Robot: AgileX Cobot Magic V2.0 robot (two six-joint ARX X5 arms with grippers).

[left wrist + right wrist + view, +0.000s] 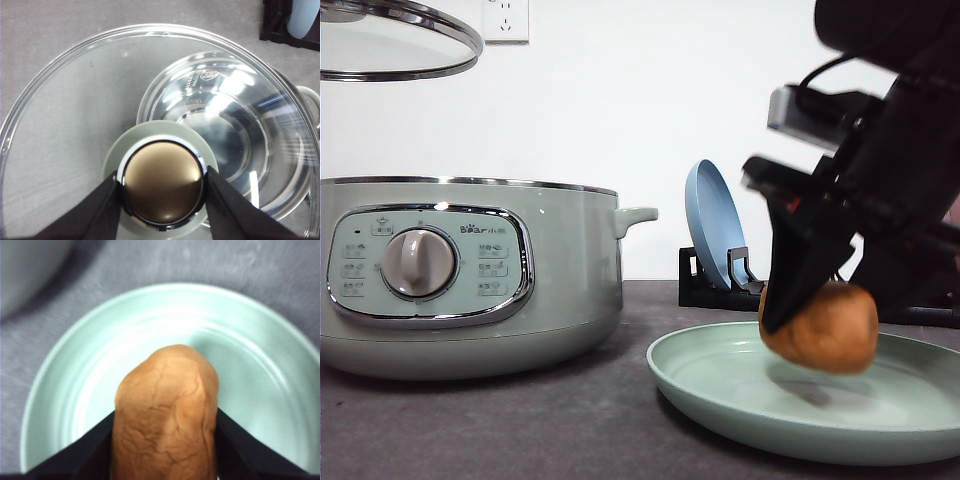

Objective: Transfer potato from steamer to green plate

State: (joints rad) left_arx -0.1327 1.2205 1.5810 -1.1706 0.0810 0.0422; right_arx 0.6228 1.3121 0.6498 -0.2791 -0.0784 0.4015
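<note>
We see the right gripper point(798, 300) clamped on the potato point(820, 327), a lumpy orange-brown lump with fine creases, hanging just above the green plate point(720, 385) on the desk point(520, 430). The left gripper point(162, 187) pinches the knob of the glass lid point(395, 40), held above the open steamer point(560, 270).

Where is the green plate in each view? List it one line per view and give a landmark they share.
Front view: green plate low right on the table, under the held potato.
Left wrist view: the plate is not in it.
Right wrist view: plate lies beneath the potato.
Shared landmark: the potato in the right gripper.
</note>
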